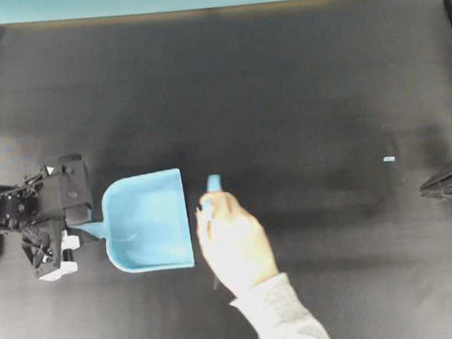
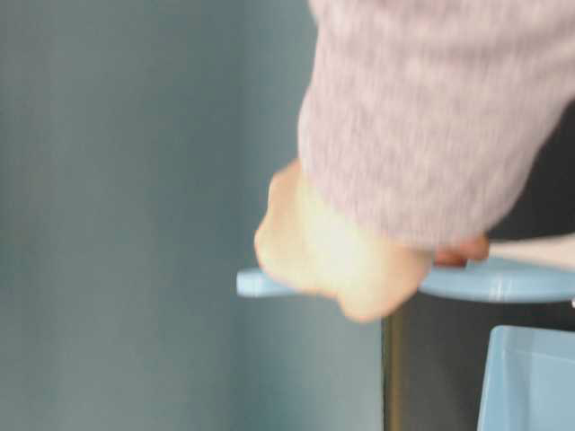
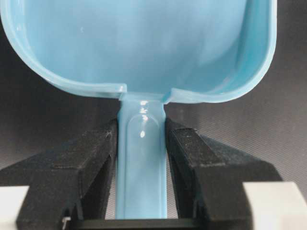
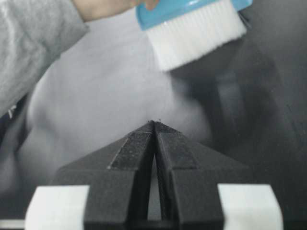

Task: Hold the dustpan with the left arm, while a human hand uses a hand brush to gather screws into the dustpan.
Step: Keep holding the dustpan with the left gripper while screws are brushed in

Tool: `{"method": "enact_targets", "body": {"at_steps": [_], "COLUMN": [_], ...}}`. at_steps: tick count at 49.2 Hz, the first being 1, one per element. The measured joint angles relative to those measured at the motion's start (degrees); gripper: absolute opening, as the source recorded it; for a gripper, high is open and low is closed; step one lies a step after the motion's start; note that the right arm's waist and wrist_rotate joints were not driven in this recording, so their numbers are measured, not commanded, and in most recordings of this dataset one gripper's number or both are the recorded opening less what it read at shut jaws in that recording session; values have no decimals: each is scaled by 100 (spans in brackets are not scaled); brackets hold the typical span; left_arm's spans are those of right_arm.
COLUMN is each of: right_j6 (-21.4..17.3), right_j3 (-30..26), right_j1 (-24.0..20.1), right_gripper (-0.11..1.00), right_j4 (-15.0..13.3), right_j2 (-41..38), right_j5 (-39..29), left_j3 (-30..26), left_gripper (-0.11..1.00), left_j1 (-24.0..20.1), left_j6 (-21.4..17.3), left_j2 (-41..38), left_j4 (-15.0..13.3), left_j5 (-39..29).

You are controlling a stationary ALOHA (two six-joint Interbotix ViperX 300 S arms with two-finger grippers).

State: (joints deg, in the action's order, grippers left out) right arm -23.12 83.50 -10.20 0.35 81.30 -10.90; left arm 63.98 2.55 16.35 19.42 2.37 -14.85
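Left gripper [image 3: 141, 143] is clamping the dustpan [image 1: 149, 220] handle between both fingers, near the worktop's left edge. Right gripper [image 4: 154, 125] is sitting fully closed, holding nothing.

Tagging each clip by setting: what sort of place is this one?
Probably a lab robot bench, not a home: a black matte tabletop against a plain teal backdrop, robot arms fixed at both sides, the left gripper clamping a dustpan while a hand works a brush.
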Motion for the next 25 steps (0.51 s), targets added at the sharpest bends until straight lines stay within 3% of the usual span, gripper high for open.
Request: {"method": "enact_targets", "body": {"at_steps": [25], "right_j6": [-9], "right_j3": [0], "right_j1": [0], "right_gripper": [-1], "right_j4": [0], "right_j2": [-9], "right_j5": [0], "left_j3": [-264], "left_gripper": [32], "left_j1": [220], "left_j6": [35], "left_j2": [-431], "left_j4": [-9], "left_j5": [-237]}}
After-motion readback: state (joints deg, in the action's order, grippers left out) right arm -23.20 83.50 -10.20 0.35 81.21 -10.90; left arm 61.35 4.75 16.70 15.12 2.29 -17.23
